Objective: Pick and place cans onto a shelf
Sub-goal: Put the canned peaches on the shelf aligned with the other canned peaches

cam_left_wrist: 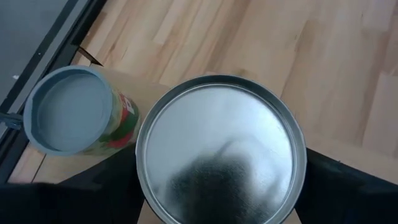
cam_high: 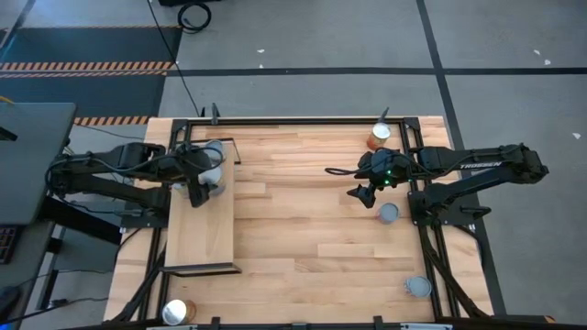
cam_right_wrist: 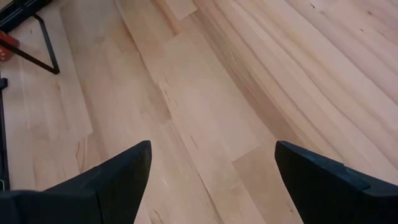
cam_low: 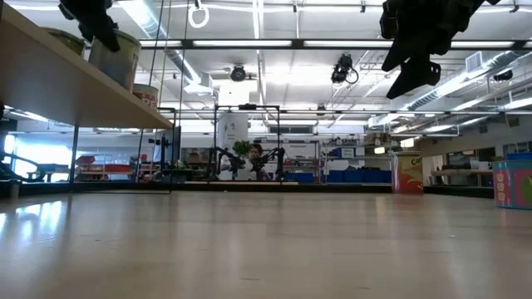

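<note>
The shelf (cam_high: pixel 200 234) is a pale board on a thin black frame at the table's left; in the low view its board (cam_low: pixel 75 91) stands raised above the tabletop. My left gripper (cam_high: pixel 205 180) is at its far end, shut on a silver-topped can (cam_left_wrist: pixel 221 152). A second can (cam_left_wrist: pixel 74 112) with a bluish-grey top and a red and green label stands on the shelf right beside it. My right gripper (cam_high: pixel 363 192) is open and empty in the air over the table's right half, and it also shows in the low view (cam_low: pixel 411 75). My left gripper has the silver-topped can between its two fingers, one on each side of the can's wall (cam_left_wrist: pixel 134 186). The fingers come from above, pointing down. The can is upright, and in the low view its bottom (cam_low: pixel 116 79) seems to be on the shelf board.
Loose cans stand on the tabletop: one at the far right (cam_high: pixel 381 136), one just near of my right gripper (cam_high: pixel 389 213), one at the near right (cam_high: pixel 418 287) and one at the near left (cam_high: pixel 176 312). The near half of the shelf is bare board.
</note>
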Tool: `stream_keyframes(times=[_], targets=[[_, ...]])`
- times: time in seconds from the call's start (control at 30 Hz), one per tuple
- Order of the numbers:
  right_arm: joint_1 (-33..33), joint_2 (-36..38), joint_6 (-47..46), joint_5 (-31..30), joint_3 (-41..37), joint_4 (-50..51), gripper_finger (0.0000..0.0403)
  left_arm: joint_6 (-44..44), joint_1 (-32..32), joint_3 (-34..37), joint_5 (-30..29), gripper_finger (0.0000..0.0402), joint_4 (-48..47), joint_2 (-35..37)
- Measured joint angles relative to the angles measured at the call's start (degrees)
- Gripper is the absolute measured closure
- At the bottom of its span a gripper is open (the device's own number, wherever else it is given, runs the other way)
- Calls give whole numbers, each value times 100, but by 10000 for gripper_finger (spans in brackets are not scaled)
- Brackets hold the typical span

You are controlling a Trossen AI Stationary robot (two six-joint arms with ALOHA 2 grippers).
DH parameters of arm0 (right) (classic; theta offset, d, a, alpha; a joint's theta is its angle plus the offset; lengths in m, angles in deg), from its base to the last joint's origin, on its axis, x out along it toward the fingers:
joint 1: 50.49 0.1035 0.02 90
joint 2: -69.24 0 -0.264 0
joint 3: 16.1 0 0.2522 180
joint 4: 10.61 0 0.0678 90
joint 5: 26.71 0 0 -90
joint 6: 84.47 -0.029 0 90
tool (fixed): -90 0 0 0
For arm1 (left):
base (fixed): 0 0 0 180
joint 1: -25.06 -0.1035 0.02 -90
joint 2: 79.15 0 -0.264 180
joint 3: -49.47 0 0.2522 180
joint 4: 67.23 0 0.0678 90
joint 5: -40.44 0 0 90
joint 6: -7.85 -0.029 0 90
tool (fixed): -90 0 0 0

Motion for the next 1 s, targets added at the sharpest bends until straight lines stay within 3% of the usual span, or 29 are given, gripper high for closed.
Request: stream_keyframes(times=[0.33, 1.0], targets=[[0, 0, 0, 2, 0, 0, 54, 50, 0, -2, -236, 39, 28, 0], [0, 0, 4, 5, 0, 2, 54, 246, 0, -4, 220, 50, 118, -2]])
